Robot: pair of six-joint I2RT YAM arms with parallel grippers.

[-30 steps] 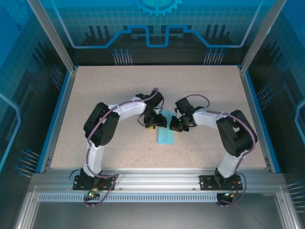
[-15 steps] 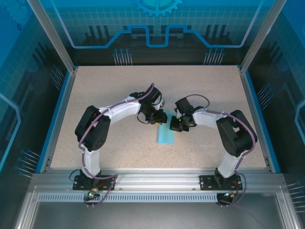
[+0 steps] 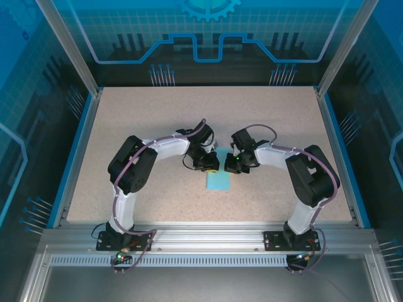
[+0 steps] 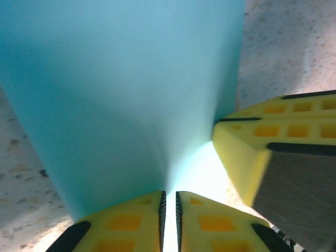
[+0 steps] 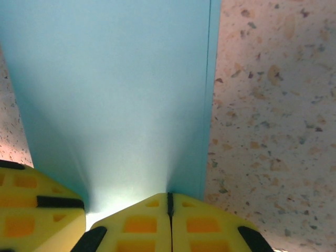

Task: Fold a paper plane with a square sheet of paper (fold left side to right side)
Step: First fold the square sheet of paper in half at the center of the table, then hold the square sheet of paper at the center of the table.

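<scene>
Folded sheet of paper (image 3: 219, 181) lying flat on the table (image 3: 145, 119), spreading out directly ahead of both sets of jaws. On the left gripper (image 4: 169, 194) the jaws stand almost together, with a hairline slit at the paper's near edge. On the right gripper (image 5: 169, 197), just beside it, the jaws are pressed shut near the doubled right edge. Whether either nips the paper cannot be told. The step is judged to be creasing. The tips should press flat and run along the fold, keeping the layers' edges aligned without dragging the sheet.
</scene>
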